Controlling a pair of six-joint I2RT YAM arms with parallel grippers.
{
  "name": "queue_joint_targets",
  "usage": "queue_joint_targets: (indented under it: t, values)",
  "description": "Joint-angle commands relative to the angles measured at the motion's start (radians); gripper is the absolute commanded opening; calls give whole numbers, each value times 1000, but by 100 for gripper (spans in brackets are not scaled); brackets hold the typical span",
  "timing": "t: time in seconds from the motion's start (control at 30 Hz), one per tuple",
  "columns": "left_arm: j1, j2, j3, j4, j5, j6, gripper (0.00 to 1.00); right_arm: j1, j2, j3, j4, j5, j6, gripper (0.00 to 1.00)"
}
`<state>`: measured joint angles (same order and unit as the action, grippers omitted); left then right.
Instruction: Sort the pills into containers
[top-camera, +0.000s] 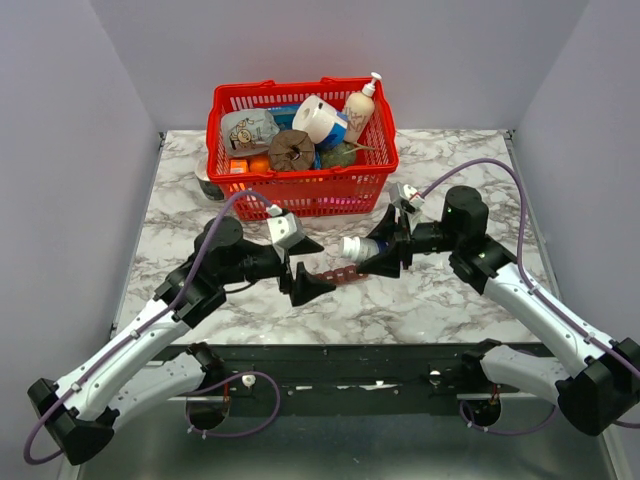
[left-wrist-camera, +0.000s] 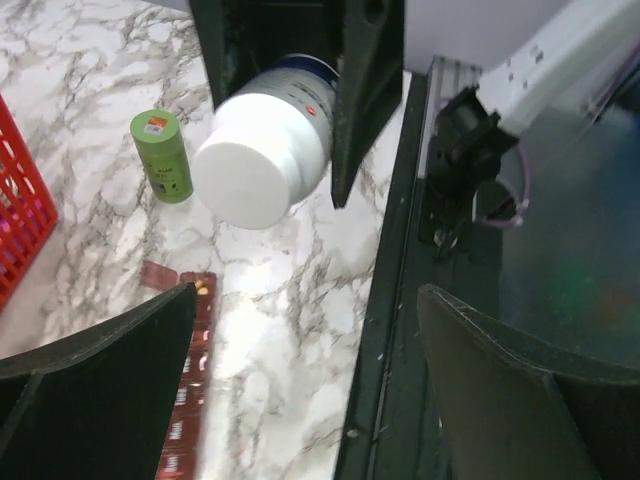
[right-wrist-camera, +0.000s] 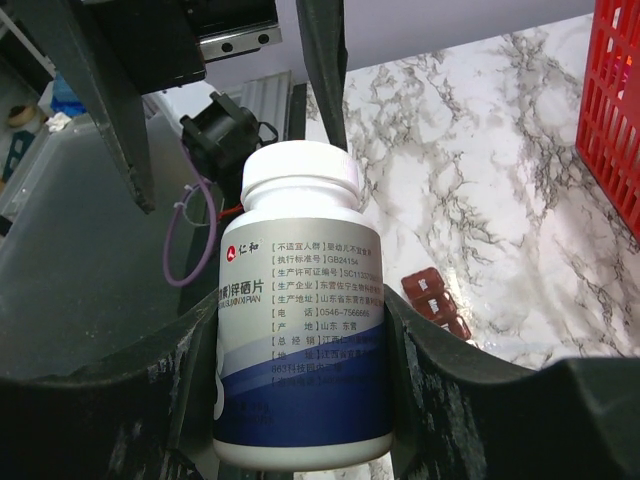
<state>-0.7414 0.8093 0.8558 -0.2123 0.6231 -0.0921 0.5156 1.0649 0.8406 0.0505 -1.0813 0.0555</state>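
The right gripper (top-camera: 372, 250) was clamped on a white plastic pill bottle with a blue-banded label (right-wrist-camera: 300, 300). The bottle's cap pointed toward the left gripper (top-camera: 308, 263), whose jaws stood wide apart. The narrow dark-red plastic strip of square compartments (top-camera: 335, 276) lay flat on the marble table (top-camera: 450, 300), below the bottle and between the two grippers, with one end just beside a left finger.

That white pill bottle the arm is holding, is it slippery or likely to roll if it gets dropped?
Probably a bit slippery: the pill bottle has a smooth glossy label, though the right tool clamps its sides. It looks like stiff plastic, so it likely won't squash. Being round, it would probably roll if laid on the marble table.
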Motion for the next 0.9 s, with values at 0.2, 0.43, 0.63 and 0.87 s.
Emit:
queue_joint_targets:
  t: [0.2, 0.43, 0.63, 0.87]
  values:
    - [63, 162, 32, 321, 4, -816, 99, -3, -5, -5, 31, 12, -11, 1]
    - [93, 225, 23, 393, 66, -1031, 90, -2, -13, -12, 31, 14, -13, 1]
    - [96, 231, 20, 383, 75, -1025, 77, -2, -14, -14, 31, 15, -13, 1]
    - [97, 243, 41, 340, 141, -977, 56, -2, -6, -8, 37, 23, -5, 1]
